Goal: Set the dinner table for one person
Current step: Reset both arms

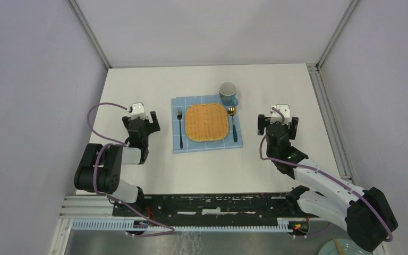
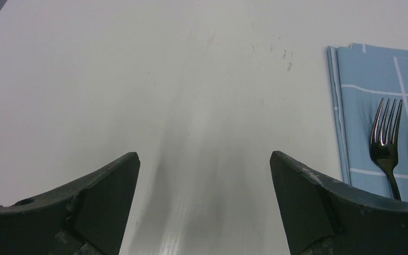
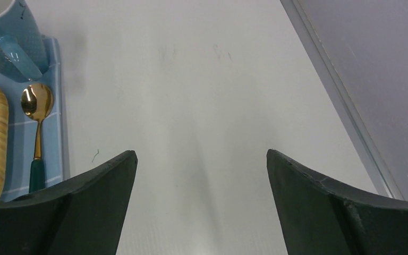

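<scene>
On the white dinner table [image 1: 218, 170] lies a blue checked cloth [image 1: 178, 146]. On the cloth sit an orange woven mat [image 1: 207, 122], a dark fork [image 1: 180, 127] at its left and a gold spoon with a dark green handle [image 1: 234, 125] at its right. A blue mug [image 1: 228, 93] stands at the cloth's far right corner. My left gripper [image 1: 139, 116] is open and empty, left of the cloth; the fork [image 2: 385, 146] shows at its right. My right gripper [image 1: 279, 117] is open and empty, right of the cloth; the spoon [image 3: 36, 114] and mug [image 3: 10, 37] show at its left.
Grey walls enclose the table on three sides, with a metal rail [image 1: 326, 114] along the right edge. A black rail with cables [image 1: 207, 204] runs along the near edge. A pale dish [image 1: 340, 247] sits at the bottom right, off the table.
</scene>
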`<action>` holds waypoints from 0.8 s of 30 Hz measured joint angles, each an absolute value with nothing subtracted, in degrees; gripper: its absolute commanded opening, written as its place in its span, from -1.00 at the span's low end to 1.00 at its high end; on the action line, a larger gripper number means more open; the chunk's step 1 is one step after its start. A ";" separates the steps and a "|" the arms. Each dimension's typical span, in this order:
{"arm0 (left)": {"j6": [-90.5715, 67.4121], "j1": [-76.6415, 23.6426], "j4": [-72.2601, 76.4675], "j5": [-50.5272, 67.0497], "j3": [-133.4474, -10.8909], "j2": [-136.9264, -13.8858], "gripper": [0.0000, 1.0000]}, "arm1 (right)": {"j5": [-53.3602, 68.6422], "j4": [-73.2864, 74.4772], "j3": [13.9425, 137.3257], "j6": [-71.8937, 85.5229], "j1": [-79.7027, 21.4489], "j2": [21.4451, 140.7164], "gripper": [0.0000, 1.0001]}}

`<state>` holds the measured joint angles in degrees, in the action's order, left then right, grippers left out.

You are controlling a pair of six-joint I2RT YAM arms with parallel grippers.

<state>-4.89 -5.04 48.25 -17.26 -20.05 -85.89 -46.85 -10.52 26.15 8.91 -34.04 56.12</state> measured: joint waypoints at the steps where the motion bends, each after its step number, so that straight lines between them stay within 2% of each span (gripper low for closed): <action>1: -4.62 -4.97 48.97 -16.49 -19.79 -85.89 0.99 | -47.16 -10.85 25.87 8.93 -33.98 56.07 0.96; 11: -3.36 -4.58 59.79 -11.16 -14.09 -86.52 0.99 | -48.82 -19.00 19.66 8.19 -32.64 55.02 0.96; 19: -3.36 -4.21 62.98 -10.07 -13.02 -87.59 0.99 | -50.50 -26.06 15.55 4.95 -29.61 53.65 0.96; 24: -3.36 -4.21 63.66 -10.07 -13.02 -87.61 0.99 | -50.87 -31.99 15.53 2.35 -26.50 57.98 0.96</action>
<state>-3.36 -4.21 63.66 -10.07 -13.02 -87.61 -50.87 -31.99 15.53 2.35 -26.50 57.98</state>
